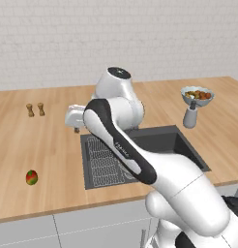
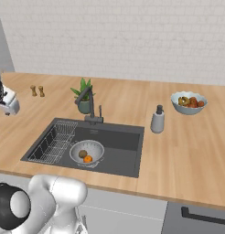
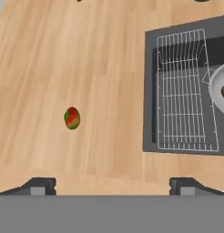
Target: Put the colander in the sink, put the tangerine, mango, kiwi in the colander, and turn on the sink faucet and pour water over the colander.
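Arm (image 1: 140, 160): glossy white rounded shells, black band running along one link, dark joint caps, one with small green dot. Fingertips (image 3: 38, 187) dark grey, blocky.

The colander (image 2: 87, 152) sat in the sink (image 2: 125, 137) beside the rack (image 2: 52, 141), kiwi (image 2: 82, 154) and tangerine (image 2: 88, 159) inside (I think); mango (image 1: 31, 177) lay on the counter (image 1: 38, 145) left of it.
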{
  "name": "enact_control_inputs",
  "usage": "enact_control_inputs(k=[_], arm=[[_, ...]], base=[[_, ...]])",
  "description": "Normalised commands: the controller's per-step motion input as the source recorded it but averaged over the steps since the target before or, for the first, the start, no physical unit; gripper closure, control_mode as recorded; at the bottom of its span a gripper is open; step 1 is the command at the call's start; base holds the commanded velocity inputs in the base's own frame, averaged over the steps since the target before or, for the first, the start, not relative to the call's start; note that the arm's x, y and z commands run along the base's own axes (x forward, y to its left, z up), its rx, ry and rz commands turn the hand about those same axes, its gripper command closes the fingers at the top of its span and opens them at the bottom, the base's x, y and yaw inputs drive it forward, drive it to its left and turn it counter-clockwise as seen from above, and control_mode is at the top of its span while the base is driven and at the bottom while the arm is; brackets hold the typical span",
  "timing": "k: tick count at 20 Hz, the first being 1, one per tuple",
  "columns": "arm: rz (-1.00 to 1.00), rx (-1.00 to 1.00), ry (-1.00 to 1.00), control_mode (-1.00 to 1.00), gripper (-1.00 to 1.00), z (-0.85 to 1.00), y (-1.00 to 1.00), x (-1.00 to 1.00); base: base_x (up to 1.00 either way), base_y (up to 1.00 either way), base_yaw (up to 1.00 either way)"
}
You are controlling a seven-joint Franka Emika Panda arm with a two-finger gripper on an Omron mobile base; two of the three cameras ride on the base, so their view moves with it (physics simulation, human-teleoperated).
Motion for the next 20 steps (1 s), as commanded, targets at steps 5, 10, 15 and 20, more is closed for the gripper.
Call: enact_control_inputs(k=[5,10,15,20], arm=[[0.07,-0.14,0.03,-1.00,-1.00,-0.66,0.65,0.13],[0.02,-0.05,-0.03,-1.00,-1.00,-0.71,0.40,0.19],[0.05,0.00,0.00,-1.00,-1.00,-0.59,0.38,0.21],[0.07,0.00,0.00,-1.00,-1.00,-0.40,0.41,0.20]], base=[[0.00,0.00,0.00],[0.00,0.00,0.00],[0.00,0.00,0.00],[0.00,0.00,0.00]])
